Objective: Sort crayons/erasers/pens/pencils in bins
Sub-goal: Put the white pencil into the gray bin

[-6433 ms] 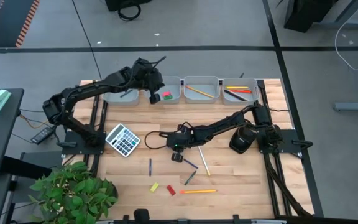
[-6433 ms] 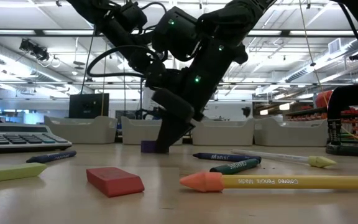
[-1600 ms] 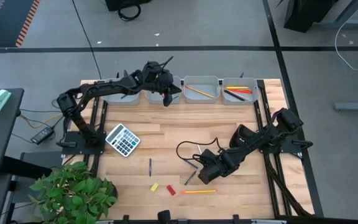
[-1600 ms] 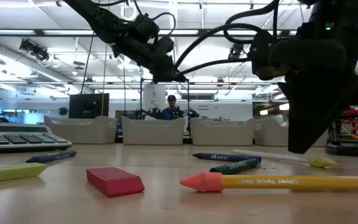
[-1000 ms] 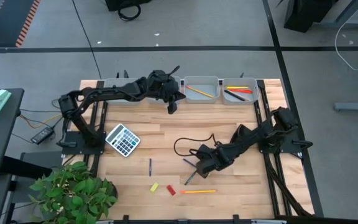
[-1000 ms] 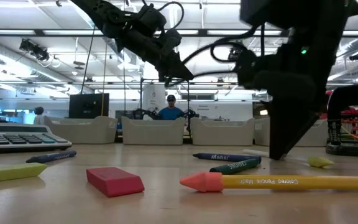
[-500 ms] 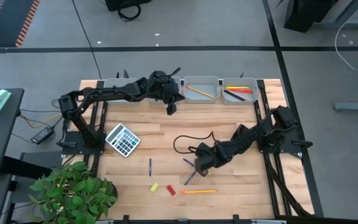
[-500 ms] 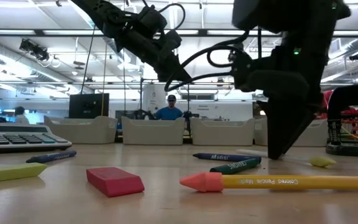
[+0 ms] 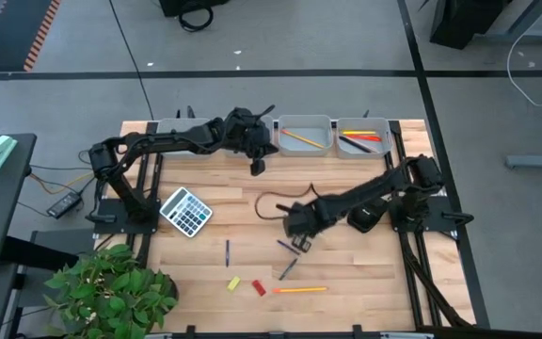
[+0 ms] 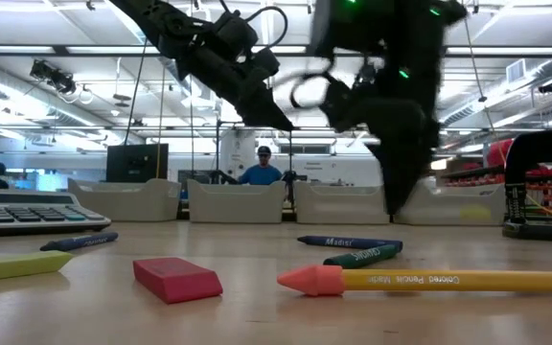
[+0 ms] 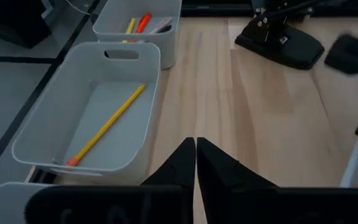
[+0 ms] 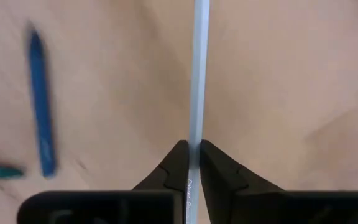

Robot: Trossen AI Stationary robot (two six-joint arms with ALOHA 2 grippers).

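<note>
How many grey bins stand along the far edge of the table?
4, in one row: the leftmost bin, the second bin, the third bin, the rightmost bin. None seems hidden.

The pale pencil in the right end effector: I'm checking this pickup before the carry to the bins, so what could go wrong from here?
1. The right end effector pinches the pale pencil near one end, so the long free part could swing or slip out.
2. The blue crayon lies close by on the table; a trailing tip might knock it.
3. The left end effector, shut, hangs in front of the bins, so the arms could meet there.
</note>
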